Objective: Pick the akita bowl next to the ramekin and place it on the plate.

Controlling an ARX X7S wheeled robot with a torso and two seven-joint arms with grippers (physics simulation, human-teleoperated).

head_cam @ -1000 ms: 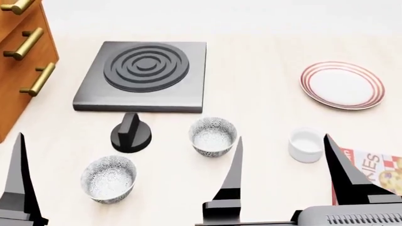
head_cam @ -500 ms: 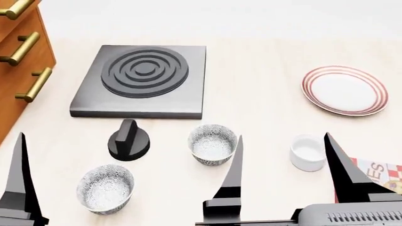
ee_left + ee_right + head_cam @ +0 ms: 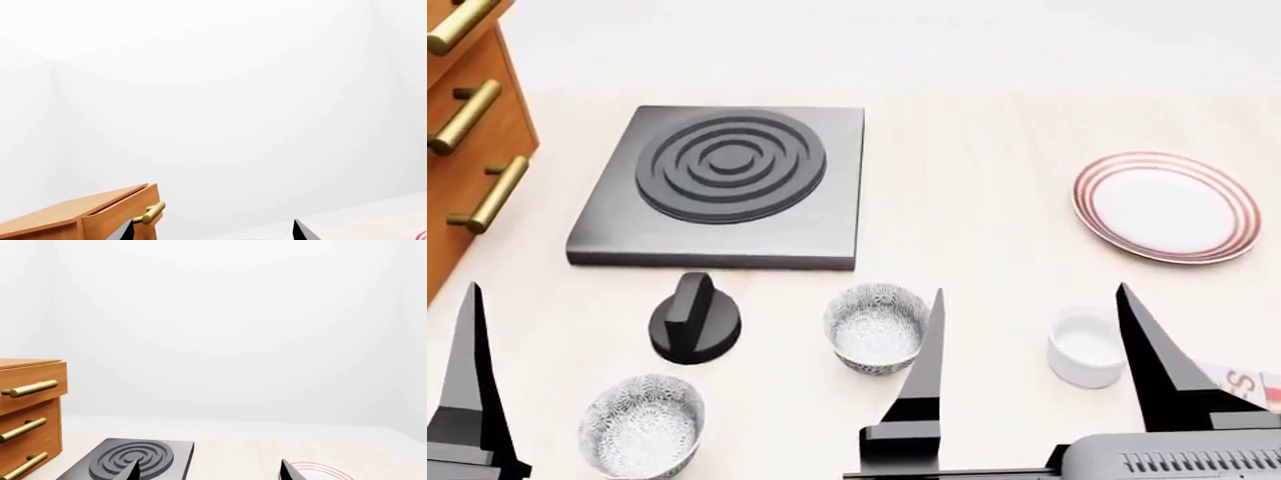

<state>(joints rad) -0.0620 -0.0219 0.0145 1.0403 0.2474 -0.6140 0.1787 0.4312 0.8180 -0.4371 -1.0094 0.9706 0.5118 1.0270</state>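
Observation:
The akita bowl [image 3: 878, 328], grey-and-white patterned, stands upright on the pale counter, with the white ramekin [image 3: 1085, 347] to its right. A second bowl of the same kind [image 3: 641, 425] sits at the near left. The red-ringed plate [image 3: 1165, 206] lies at the far right, with only its rim [image 3: 319, 469] in the right wrist view. My right gripper [image 3: 1028, 292] is open on the near side of the bowl and ramekin, holding nothing [image 3: 209, 470]. My left gripper [image 3: 213, 231] is open and empty; one of its fingers [image 3: 467, 390] shows at the near left.
A dark square burner [image 3: 723, 185] lies at the back left, with a black knob [image 3: 695, 318] in front of it. A wooden drawer unit with brass handles [image 3: 461, 120] lines the left edge. A printed box [image 3: 1254, 385] peeks in behind my right finger.
Everything on the counter has slid lower in the head view, so the view has shifted. Both grippers keep the same place in the picture and stay open.

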